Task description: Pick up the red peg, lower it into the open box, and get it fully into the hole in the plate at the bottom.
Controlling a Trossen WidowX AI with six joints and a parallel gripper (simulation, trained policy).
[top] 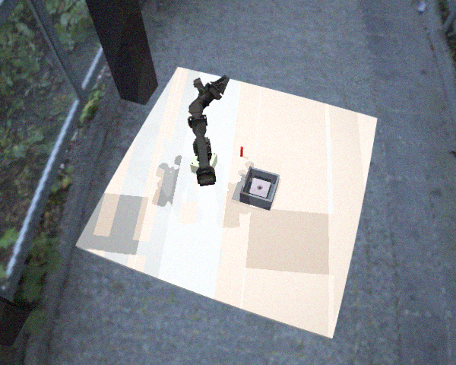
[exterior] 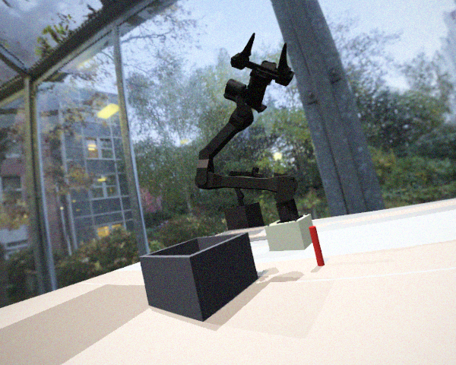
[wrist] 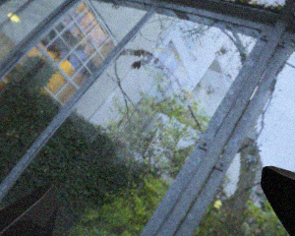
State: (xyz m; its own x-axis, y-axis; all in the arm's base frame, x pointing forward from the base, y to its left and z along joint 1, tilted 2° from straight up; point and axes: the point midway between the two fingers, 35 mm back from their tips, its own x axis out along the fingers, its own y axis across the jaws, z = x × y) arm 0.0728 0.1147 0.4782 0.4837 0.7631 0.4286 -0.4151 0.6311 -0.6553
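The claw is released and spread wide, nothing between its fingers. It points upward, high above the box and well apart from it. The wrist view takes in windows and foliage, with neither peg nor box in sight. The arm folds back over its pale base.

The peg stands on end on the tabletop, outside the box and near it, on a side toward the base. Inside the box, the plate shows its hole unfilled.

Risks, in this inspector's judgement: the long swing down leaves room for misalignment, and a finger arriving off-centre could topple the narrow peg. With the wrist view turned away, aim may suffer. A tilted grasp could later jam the peg at the hole, and a low carry could strike the box wall.
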